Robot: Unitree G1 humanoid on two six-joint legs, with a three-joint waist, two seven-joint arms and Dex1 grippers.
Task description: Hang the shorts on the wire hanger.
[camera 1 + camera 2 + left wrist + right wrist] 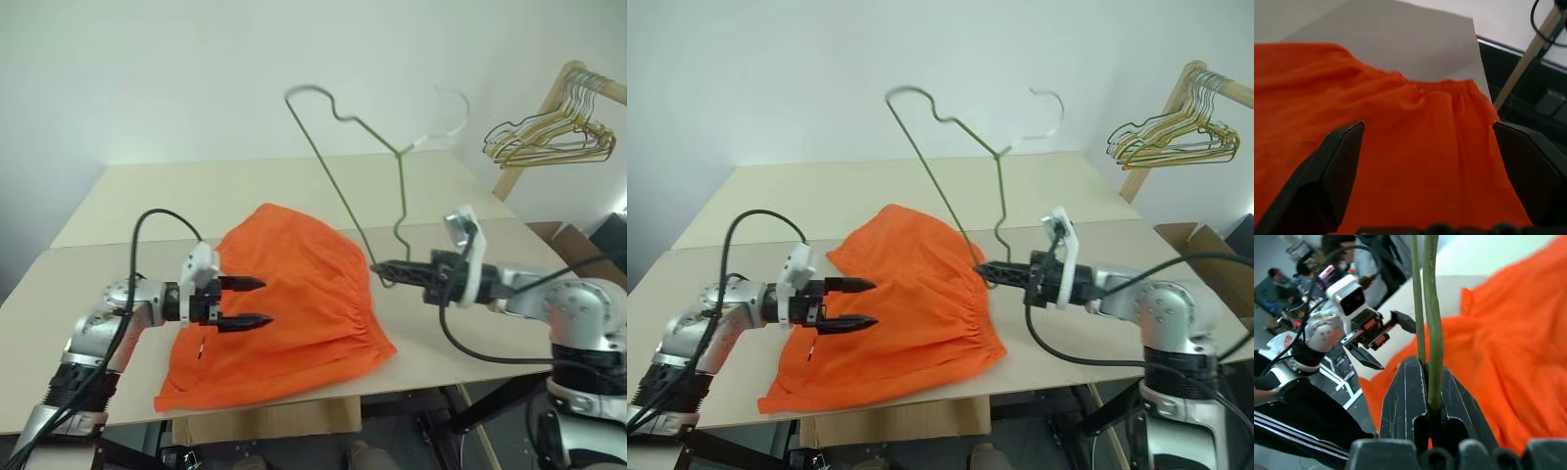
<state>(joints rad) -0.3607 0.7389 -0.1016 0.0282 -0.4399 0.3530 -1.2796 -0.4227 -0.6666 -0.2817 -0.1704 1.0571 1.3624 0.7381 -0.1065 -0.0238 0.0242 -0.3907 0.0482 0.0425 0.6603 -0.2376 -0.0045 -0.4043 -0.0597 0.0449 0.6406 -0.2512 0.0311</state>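
The orange shorts [294,294] lie spread on the table, their gathered waistband toward the right. My left gripper [257,302] hovers open just over their left part, nothing between its fingers [1337,166]. On the right, my right gripper [377,267] is shut on the wire hanger [338,186] at its lower bend, right at the waistband's edge. The olive-grey hanger stands up from the grip, its hook [453,108] high against the wall. The right wrist view shows two strands of the hanger [1430,323] pinched between the fingers, with the shorts [1518,352] and the left gripper [1383,340] beyond.
The pale table [294,186] stretches back to the wall. A wooden rack with a bunch of gold and silver hangers [549,132] stands at the back right. A cardboard box [1200,245] sits beside the table on the right. People [1356,259] sit in the background.
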